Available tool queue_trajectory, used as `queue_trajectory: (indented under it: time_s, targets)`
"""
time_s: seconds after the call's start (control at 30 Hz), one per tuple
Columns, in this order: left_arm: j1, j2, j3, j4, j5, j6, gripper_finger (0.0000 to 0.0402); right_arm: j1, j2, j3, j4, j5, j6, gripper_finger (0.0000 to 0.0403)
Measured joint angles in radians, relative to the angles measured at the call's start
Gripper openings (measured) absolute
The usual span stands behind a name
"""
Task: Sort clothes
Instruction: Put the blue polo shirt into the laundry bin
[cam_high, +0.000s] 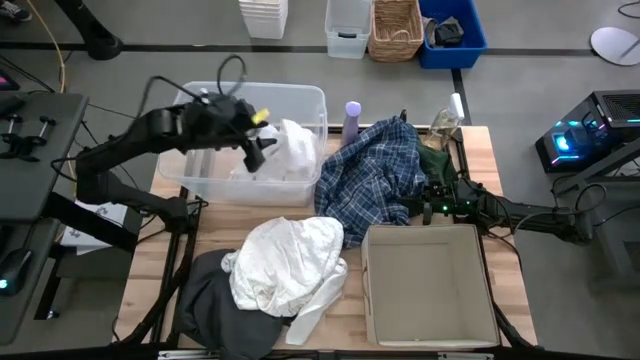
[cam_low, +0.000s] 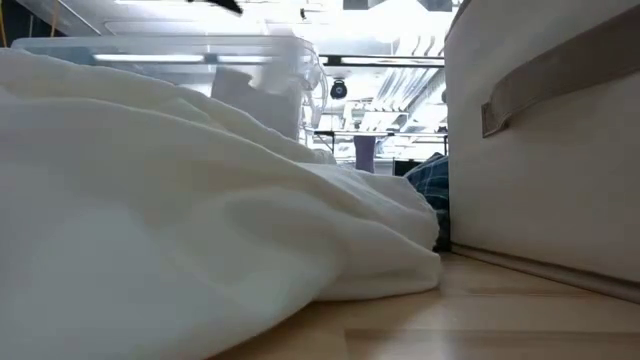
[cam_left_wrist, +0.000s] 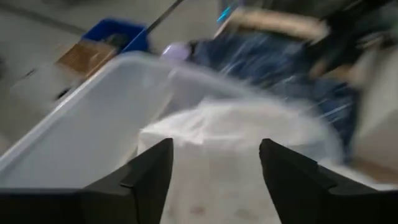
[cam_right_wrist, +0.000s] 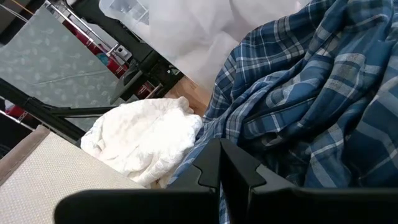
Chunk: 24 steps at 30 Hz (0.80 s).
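A blue-and-white plaid shirt (cam_high: 370, 180) lies heaped at the table's far middle, with a dark green garment (cam_high: 436, 160) at its right. A white piece (cam_high: 292, 150) lies in the clear plastic bin (cam_high: 300, 98) at the far left. Another white garment (cam_high: 285, 265) lies at the near middle, partly on a dark grey garment (cam_high: 212, 300). My left gripper (cam_high: 258, 152) hangs open over the bin, above the white piece (cam_left_wrist: 236, 124), and holds nothing. My right gripper (cam_high: 425, 207) is shut at the plaid shirt's right edge (cam_right_wrist: 298, 112). My right gripper lies level, coming from the table's right, with its shut fingers (cam_right_wrist: 211, 168) against the plaid shirt's edge (cam_right_wrist: 186, 177). I cannot tell whether any cloth is between the fingers. The shirt rests on the table.
A cream fabric box (cam_high: 430, 290) stands at the near right, close to my right gripper. A lilac bottle (cam_high: 352, 120) stands between the bin and the plaid shirt. A wicker basket (cam_high: 396, 30) and a blue bin (cam_high: 452, 30) stand on the floor beyond the table.
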Motion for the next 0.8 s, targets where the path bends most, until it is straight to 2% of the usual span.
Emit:
queue_trajectory:
  time_s: [0.17, 0.27, 0.37, 0.47, 0.57, 0.7, 0.8]
  targets:
    - [-0.001, -0.023, 0.104, -0.001, 0.209, 0.0, 0.0244, 0.0, 0.0, 0.0, 0.0, 0.0, 0.0, 0.0001]
    - [-0.019, -0.049, 0.119, 0.002, 0.38, -0.02, 0.0245, 0.0, 0.0, 0.0, 0.0, 0.0, 0.0, 0.0001]
    - [-0.057, -0.078, 0.119, -0.008, 0.485, -0.035, 0.0245, 0.0, 0.0, 0.0, 0.0, 0.0, 0.0, 0.0001]
    - [-0.109, -0.104, 0.115, -0.031, 0.513, -0.016, 0.0245, 0.0, 0.0, 0.0, 0.0, 0.0, 0.0, 0.0001]
    - [-0.164, -0.15, 0.063, 0.02, 0.515, -0.032, 0.0245, 0.0, 0.0, 0.0, 0.0, 0.0, 0.0, 0.0001]
    - [-0.224, -0.232, -0.082, 0.272, 0.499, -0.146, 0.0245, 0.0, 0.0, 0.0, 0.0, 0.0, 0.0, 0.0001]
    - [-0.258, -0.283, -0.233, 0.562, 0.409, -0.238, 0.0245, 0.0, 0.0, 0.0, 0.0, 0.0, 0.0, 0.0001]
